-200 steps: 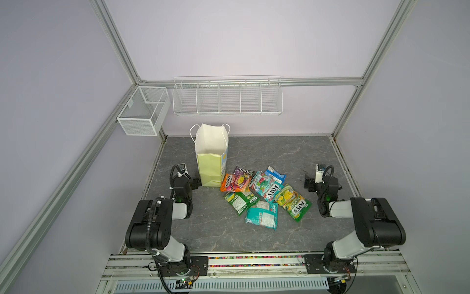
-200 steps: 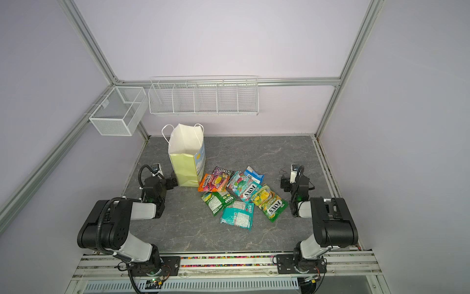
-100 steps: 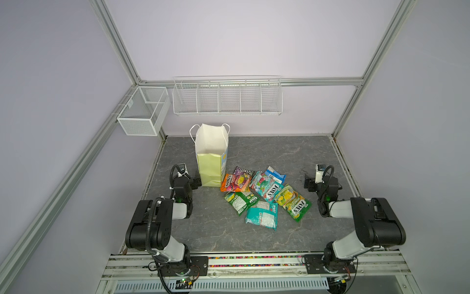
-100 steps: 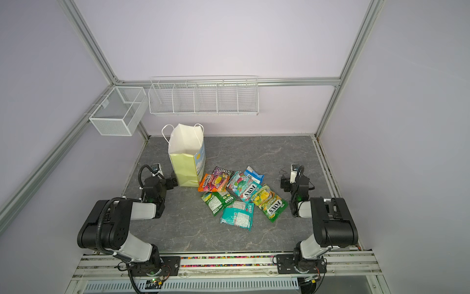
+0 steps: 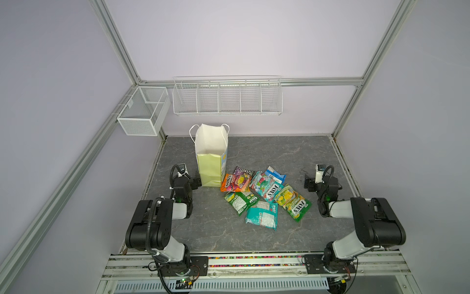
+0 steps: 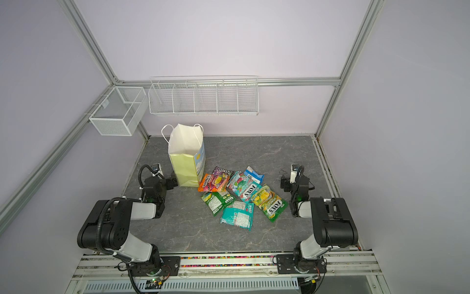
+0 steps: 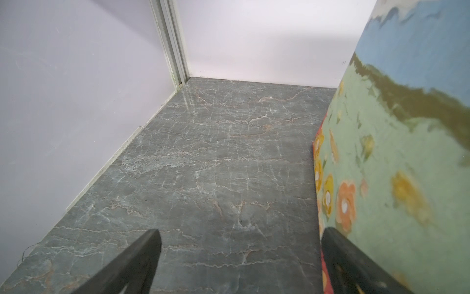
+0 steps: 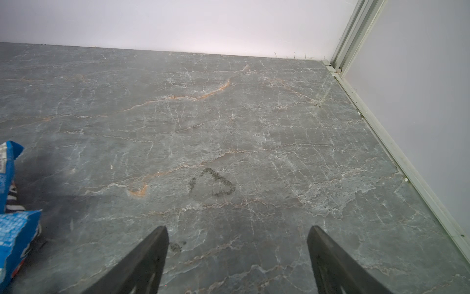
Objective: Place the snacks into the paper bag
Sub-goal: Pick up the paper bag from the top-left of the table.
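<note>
The paper bag (image 5: pixel 211 152) stands upright and open on the grey table (image 5: pixel 267 152), left of centre in both top views. Several snacks lie flat to its right: an orange packet (image 5: pixel 230 183), a purple one (image 5: pixel 243 174), a teal one (image 5: pixel 265 187), a blue one (image 5: pixel 276 175), a green one (image 5: pixel 240 202) and a yellow-green one (image 5: pixel 292 202). My left gripper (image 5: pixel 196 182) hovers open above the table beside the bag's base; its wrist view shows the bag's printed face (image 7: pixel 394 152) next to one finger (image 7: pixel 335 244). My right gripper (image 5: pixel 309 184) is open and empty, right of the pile.
A white wire basket (image 5: pixel 143 110) hangs on the left frame rail and a long divided wire rack (image 5: pixel 227 98) on the back wall. In the right wrist view the blue packet (image 8: pixel 12 229) lies at the side, and the side wall rail (image 8: pixel 407 165) runs close by.
</note>
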